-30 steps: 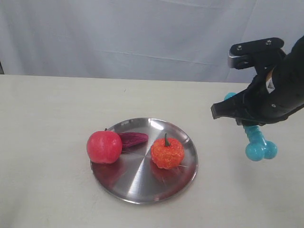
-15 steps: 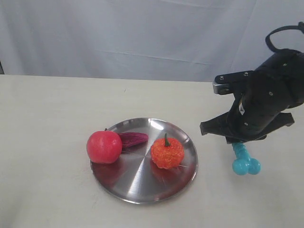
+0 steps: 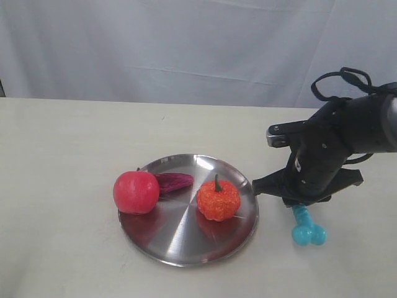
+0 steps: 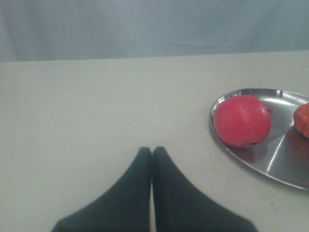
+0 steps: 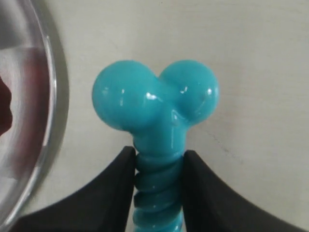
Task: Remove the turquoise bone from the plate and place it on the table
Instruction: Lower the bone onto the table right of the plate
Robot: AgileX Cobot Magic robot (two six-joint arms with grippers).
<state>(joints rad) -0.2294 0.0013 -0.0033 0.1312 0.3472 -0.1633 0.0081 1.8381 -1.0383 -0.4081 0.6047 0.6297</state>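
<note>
The turquoise bone (image 3: 307,228) hangs knob-down just right of the plate (image 3: 180,245), its lower knobs at or very near the table (image 3: 62,186). My right gripper (image 3: 302,208) is shut on its ribbed shaft. The right wrist view shows the bone (image 5: 155,104) between both black fingers (image 5: 120,179), with the plate's rim (image 5: 55,96) close beside it. My left gripper (image 4: 152,152) is shut on nothing, well above bare table (image 4: 96,106), with the plate (image 4: 270,166) off to one side. The left arm is out of the exterior view.
On the plate lie a red apple (image 3: 136,192), a dark purple piece (image 3: 174,182) and an orange pumpkin (image 3: 218,198). The apple (image 4: 241,120) also shows in the left wrist view. A pale curtain (image 3: 186,49) backs the table.
My right gripper has come down and leftward toward the plate's right edge, carrying the bone lower until its knobs reach about table level. The left gripper view has no earlier frame.
</note>
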